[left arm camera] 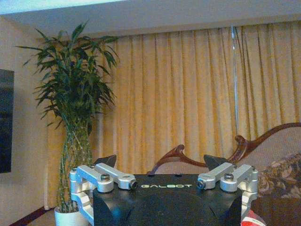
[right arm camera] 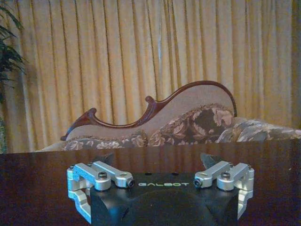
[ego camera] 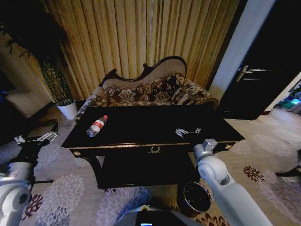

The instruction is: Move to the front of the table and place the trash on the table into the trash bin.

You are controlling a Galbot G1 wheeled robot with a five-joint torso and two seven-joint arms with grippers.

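Glossy black wood: that's the table (ego camera: 141,129), gold trim along the front edge, a gold emblem in the middle and a lower shelf underneath; the robot is parked right in front of it.
Bottle: clear plastic bottle (ego camera: 97,126) with a red cap and red-white label, lying on its side on the table's left part, cap pointing toward the sofa.
Other trash: can't honestly pick out any tissues or small bits on the dark top from the head view, too murky to call.
Trash bin: round bin (ego camera: 194,197) on the carpet just in front of the table's right half, black inside with a shiny rim, right next to the right arm.
Right gripper: the right gripper (ego camera: 188,133) is out over the right part of the tabletop, fingers spread apart with nothing between them; the right wrist view shows the same, right gripper (right arm camera: 158,162) low over the black surface, facing the sofa.
Left gripper: the left gripper (ego camera: 36,139) hangs off the table's left end, over the carpet, fingers released and gripping nothing; in the left wrist view the left gripper (left arm camera: 160,164) points at the curtains.
Sofa: carved floral sofa (ego camera: 150,92) right behind the table.
Plant: tall leafy plant (left arm camera: 75,117) in a white pot (ego camera: 68,109), left of the sofa.
Curtains: gold curtains (ego camera: 141,37) across the back wall.
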